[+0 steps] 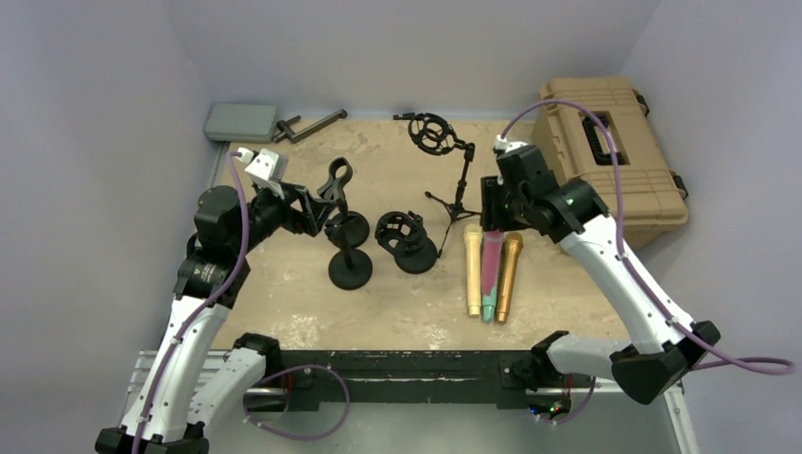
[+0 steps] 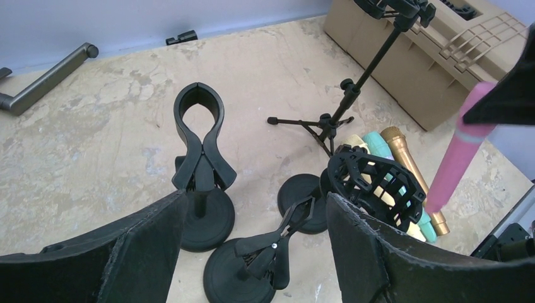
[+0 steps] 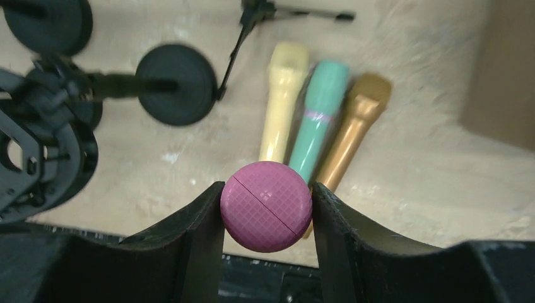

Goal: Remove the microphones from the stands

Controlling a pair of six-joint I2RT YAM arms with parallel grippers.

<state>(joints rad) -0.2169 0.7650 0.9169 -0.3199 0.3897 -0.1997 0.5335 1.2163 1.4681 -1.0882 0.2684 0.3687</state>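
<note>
The fingers (image 3: 205,221) of our right gripper (image 3: 266,196) are clamped on the round mesh head of the pink plastic microphone (image 3: 266,214). We hold it clear of every stand, handle pointing down over three microphones lying side by side on the beige tabletop (image 1: 397,303): cream (image 3: 282,101), teal (image 3: 318,113) and gold (image 3: 350,132). Our left gripper (image 2: 255,199) hovers with fingers apart, gripping nothing, above black clip stands (image 2: 200,145) on round bases.

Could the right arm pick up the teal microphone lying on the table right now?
Probably not: the right gripper is shut on the pink microphone, so it has no free grip. The teal microphone also lies tight between the yellow microphone and the gold microphone.
</note>
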